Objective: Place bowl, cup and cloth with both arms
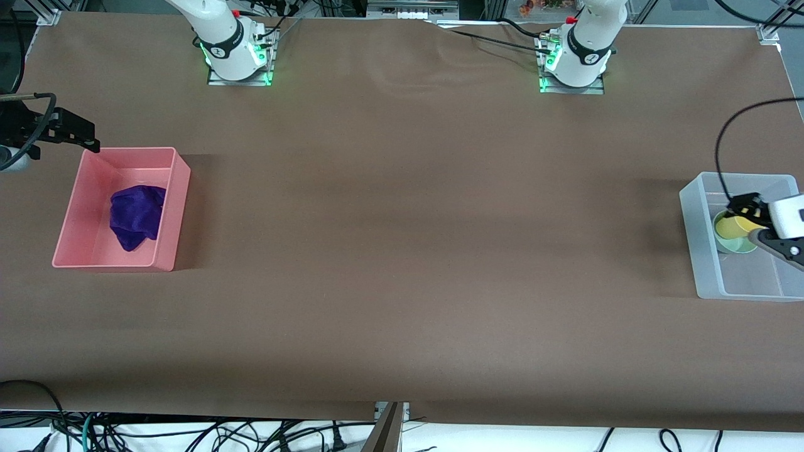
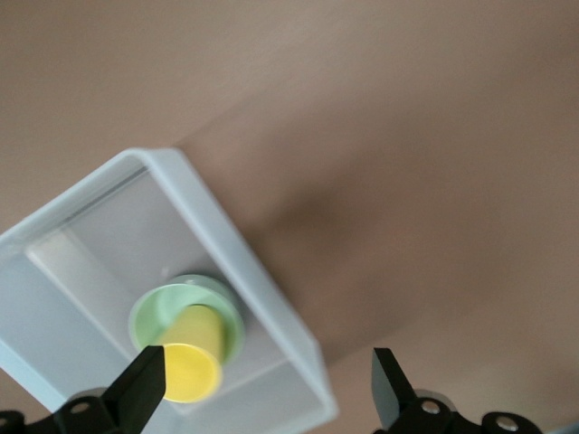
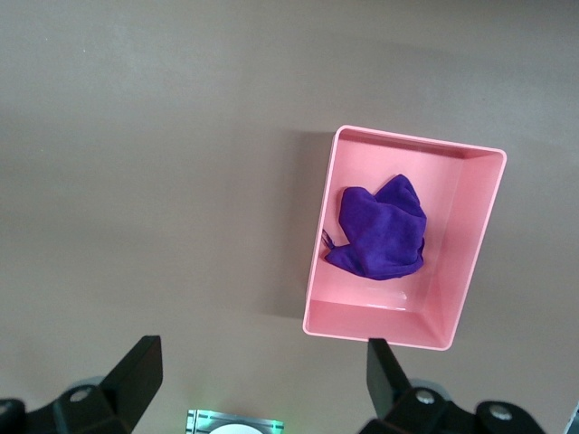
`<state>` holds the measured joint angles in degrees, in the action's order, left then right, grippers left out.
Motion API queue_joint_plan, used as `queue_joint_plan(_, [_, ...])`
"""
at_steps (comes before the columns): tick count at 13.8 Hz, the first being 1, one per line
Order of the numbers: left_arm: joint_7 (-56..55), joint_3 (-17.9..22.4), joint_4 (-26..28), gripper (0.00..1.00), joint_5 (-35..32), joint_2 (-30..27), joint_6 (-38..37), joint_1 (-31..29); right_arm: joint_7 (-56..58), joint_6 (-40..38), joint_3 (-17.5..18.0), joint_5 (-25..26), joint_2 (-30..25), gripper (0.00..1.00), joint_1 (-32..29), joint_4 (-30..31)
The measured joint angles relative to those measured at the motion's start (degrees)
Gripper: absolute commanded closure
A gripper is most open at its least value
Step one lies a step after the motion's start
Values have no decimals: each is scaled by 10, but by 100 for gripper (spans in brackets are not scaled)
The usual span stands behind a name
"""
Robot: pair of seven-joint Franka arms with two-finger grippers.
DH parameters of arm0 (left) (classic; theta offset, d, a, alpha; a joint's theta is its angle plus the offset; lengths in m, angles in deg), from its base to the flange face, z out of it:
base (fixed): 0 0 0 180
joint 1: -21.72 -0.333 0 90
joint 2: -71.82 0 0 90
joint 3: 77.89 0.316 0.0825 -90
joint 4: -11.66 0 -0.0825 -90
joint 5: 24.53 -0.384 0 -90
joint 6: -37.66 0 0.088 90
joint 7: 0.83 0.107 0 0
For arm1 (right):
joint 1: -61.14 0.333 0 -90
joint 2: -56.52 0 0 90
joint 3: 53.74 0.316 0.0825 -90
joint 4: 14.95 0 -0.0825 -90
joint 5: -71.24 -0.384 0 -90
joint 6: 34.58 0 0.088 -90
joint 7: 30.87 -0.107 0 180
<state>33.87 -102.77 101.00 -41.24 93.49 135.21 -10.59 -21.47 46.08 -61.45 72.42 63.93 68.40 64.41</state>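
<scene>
My left gripper [image 2: 262, 389] hangs open over the clear plastic bin [image 1: 703, 251] where the small yellow tapered cup [image 2: 193, 357] sits in the pale teal-green bowl [image 2: 154, 312]; the fingers are already well above the cup, while my right gripper [image 3: 258, 380], open, waits beside the pink bin [image 3: 470, 235] holding the purple fuzzy cloth [image 3: 380, 228].

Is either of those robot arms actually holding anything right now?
No. The left tool hangs open over the clear bin, the cup loose in the bowl. The right tool is open, empty.
</scene>
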Motion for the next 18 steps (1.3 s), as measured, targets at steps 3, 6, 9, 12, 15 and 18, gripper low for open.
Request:
queue_joint_plan(3, [-137, -92, -26, 0, 0, -8, -71, 1, 0, 0, 0, 0, 2, 0, 0, 0])
queue_joint_plan(6, [-201, -133, -54, 0, 8, -19, -105, 18, 0, 0, 0, 0, 2, 0, 0, 0])
queue_joint_plan(9, [-211, 5, -54, 0, 89, -73, -126, 151, 0, 0, 0, 0, 2, 0, 0, 0])
queue_joint_plan(12, [-212, 171, -16, 0, 167, -131, -98, 275, 0, 0, 0, 0, 2, 0, 0, 0])
queue_joint_plan(15, [-260, 213, 91, 0, 170, -202, -8, 314, 0, 0, 0, 0, 3, 0, 0, 0])
queue_joint_plan(18, [-312, 216, 149, 0, 170, -245, 14, 325, -1, 0, 0, 0, 3, 0, -1, 0])
